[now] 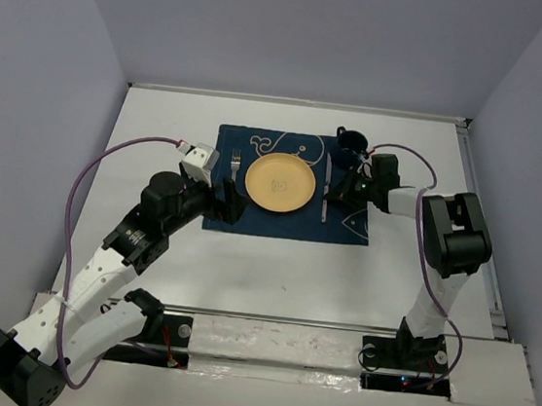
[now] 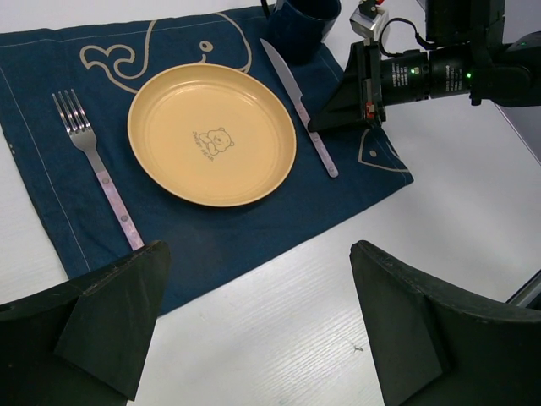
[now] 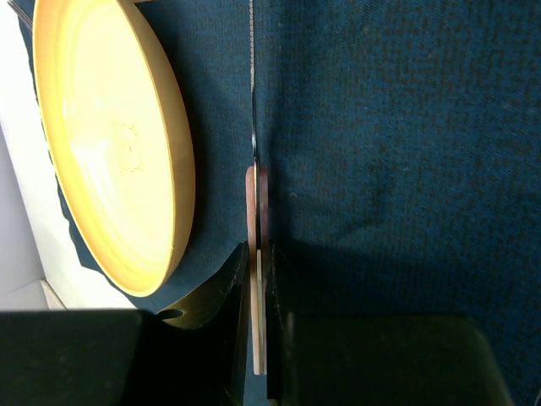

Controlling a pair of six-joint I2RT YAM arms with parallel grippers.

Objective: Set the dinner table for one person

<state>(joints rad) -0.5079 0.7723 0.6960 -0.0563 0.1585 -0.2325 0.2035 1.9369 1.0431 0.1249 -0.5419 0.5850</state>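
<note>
On the white dinner table (image 1: 273, 272) lies a navy placemat (image 1: 249, 222) with a whale drawing. A yellow plate (image 1: 280, 183) sits at its middle, a fork (image 1: 236, 168) to the left and a knife (image 1: 327, 185) to the right. My right gripper (image 3: 258, 279) is shut on the knife's handle (image 3: 258, 220), low over the mat beside the plate (image 3: 110, 144). In the left wrist view the knife (image 2: 296, 101) rests along the plate's right side with the right gripper (image 2: 325, 118) at its handle. My left gripper (image 2: 258, 330) hangs open high over the mat's left side.
A dark blue mug (image 1: 349, 145) stands at the placemat's far right corner, just behind the right gripper. Pale lavender walls close in the table on three sides. The left arm reaches in from the near left.
</note>
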